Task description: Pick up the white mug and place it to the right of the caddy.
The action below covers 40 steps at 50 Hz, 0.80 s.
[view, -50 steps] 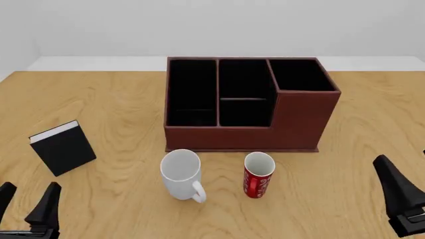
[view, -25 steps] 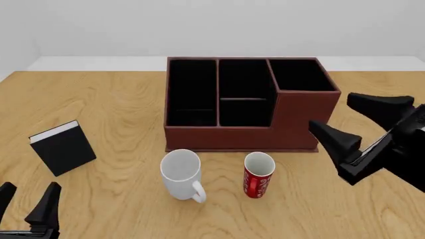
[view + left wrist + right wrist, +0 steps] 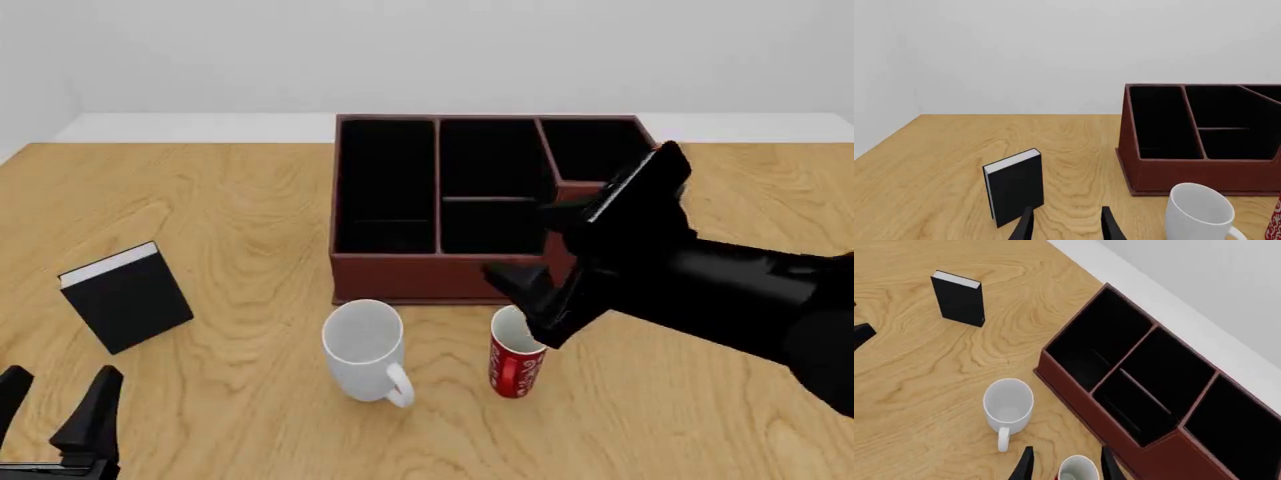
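Note:
The white mug [image 3: 364, 348] stands upright on the table in front of the caddy [image 3: 400, 275], its handle toward the near edge. It also shows in the left wrist view [image 3: 1201, 212] and the right wrist view [image 3: 1007, 402]. My right gripper [image 3: 521, 242] is open and hangs in the air above the red mug [image 3: 518, 358], right of the white mug and touching nothing. My left gripper [image 3: 60, 418] is open and empty at the near left corner, far from both mugs. The caddy [image 3: 1077, 400] has empty black compartments.
A small black book [image 3: 127, 297] with white pages stands on the left, just ahead of my left gripper [image 3: 1066, 226]. The red mug [image 3: 1077, 471] stands close beside the white mug. My right arm crosses in front of the caddy's right end.
My right arm has swung in from the right edge, leftward and up, and now hovers over the red mug in front of the caddy. The left gripper, mugs, book and caddy have not moved.

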Motion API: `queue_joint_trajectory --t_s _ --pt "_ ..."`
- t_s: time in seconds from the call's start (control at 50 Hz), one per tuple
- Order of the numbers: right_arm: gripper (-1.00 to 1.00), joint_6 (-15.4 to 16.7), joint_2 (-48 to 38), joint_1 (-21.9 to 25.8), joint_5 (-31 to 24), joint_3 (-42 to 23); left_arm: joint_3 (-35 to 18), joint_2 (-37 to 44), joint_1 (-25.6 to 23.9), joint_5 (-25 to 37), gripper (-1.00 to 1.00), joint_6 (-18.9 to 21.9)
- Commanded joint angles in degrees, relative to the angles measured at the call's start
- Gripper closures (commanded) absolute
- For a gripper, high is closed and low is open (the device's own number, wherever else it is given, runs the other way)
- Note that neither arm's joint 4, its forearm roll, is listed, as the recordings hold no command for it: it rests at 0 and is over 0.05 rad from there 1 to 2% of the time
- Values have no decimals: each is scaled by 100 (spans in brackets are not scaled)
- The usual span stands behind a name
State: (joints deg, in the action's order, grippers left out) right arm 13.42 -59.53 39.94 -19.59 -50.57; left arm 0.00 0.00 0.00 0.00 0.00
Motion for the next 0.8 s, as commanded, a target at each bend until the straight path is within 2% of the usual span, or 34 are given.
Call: queue_joint_trajectory --t_s 0.02,0.08,0.16,0.2,0.4,0.66,0.8 --pt "-100 -272 -862 410 -166 -415 0 0 0 0 -100 0" --pt "-100 -451 -1039 571 -223 -562 0 0 0 0 -100 0" --pt "-100 -519 -1197 653 -195 -606 0 0 0 0 -100 0" --pt "-100 -684 -1340 798 -169 -635 0 0 0 0 -100 0" --pt "-100 -902 -1770 1030 66 -548 0 0 0 0 -100 0" --pt "-100 -1190 -2109 1084 365 -273 0 0 0 0 -100 0" --pt "-100 -1470 -2466 1212 471 -213 0 0 0 0 -100 0"
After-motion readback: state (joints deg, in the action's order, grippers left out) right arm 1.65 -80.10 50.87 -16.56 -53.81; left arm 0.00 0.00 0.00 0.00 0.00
